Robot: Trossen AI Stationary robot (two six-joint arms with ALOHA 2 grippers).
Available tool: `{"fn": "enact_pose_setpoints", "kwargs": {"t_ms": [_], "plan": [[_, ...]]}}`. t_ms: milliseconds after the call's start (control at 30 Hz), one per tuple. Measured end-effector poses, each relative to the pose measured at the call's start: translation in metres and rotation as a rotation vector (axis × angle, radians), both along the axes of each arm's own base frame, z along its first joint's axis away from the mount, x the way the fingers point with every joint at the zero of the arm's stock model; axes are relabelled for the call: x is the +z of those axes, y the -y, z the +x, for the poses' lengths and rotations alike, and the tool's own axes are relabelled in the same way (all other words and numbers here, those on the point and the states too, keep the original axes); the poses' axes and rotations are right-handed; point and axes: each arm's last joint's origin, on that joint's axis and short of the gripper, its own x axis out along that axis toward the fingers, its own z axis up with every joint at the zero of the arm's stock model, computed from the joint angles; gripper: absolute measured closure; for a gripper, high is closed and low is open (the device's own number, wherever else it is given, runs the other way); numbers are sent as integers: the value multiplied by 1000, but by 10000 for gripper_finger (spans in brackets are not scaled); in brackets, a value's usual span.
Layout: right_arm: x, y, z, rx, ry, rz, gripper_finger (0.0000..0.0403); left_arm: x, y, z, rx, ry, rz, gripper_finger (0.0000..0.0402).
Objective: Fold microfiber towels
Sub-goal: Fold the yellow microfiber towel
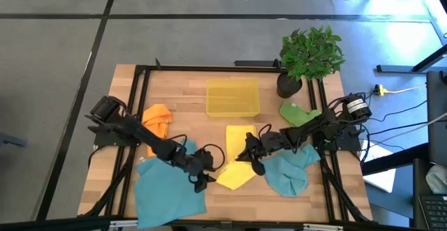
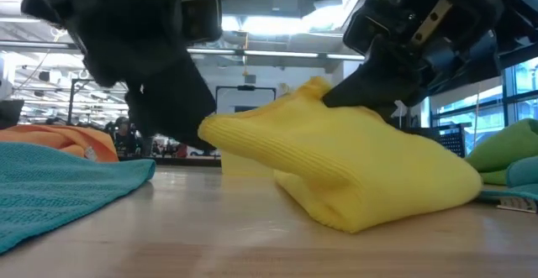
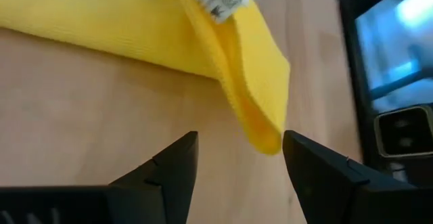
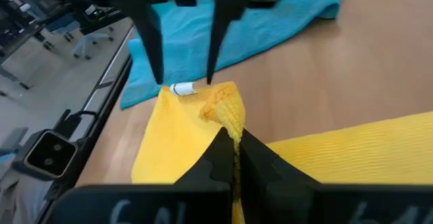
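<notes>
Yellow, soft and limp, the microfiber towel [image 1: 237, 162] lay mid-table, half folded, one corner pinched in the clenched right gripper [image 4: 230, 139] while the left gripper [image 3: 238, 158] hung spread at its tagged corner, likely the best place to grip such light, floppy cloth.

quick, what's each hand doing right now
left hand: open, at the yellow towel's corner, holding nothing
right hand: closed on the yellow towel's edge
</notes>
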Motion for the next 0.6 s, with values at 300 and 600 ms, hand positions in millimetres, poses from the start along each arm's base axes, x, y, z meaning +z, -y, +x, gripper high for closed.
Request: {"fn": "enact_pose_setpoints", "kwargs": {"t_ms": [300, 600], "plan": [[0, -1, 0, 8, 2, -4, 397, -6, -7, 0, -7, 86, -127, 193], [0, -1, 0, 13, 6, -11, 397, -8, -5, 0, -23, 91, -133, 193]]}}
